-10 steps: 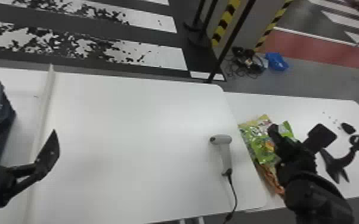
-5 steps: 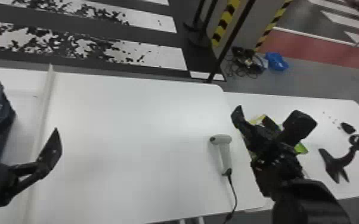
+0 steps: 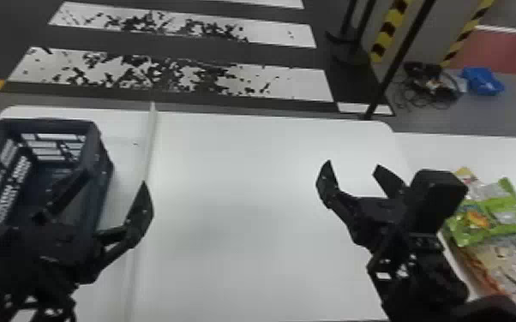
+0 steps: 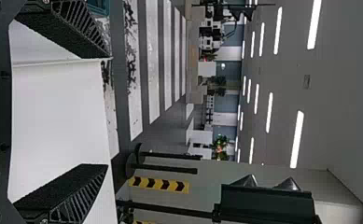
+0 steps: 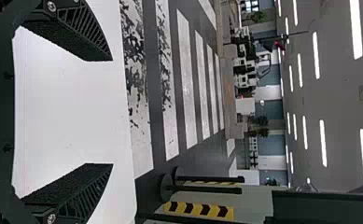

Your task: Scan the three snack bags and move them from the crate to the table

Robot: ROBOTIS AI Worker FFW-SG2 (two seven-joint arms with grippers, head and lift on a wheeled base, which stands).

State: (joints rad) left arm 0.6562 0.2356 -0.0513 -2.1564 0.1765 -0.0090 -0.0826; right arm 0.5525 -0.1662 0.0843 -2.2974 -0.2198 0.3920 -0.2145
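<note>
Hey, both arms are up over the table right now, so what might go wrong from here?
The left gripper hangs by the crate, one finger seen across its side wall, so it might knock or snag that wall. The right arm sits right beside the snack bags, so swinging back could shove them. The green bag overlaps another bag, so nudging one may drag both.

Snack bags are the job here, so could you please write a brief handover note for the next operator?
Left gripper: open, empty, near the crate.
Right gripper: open, empty, left of the snack bags.
Snack bags: overlapping on the right-hand table; exact count unclear.
Done: these bags are outside the crate.
Left: confirm all three and their scans; scan status can't be told.
</note>
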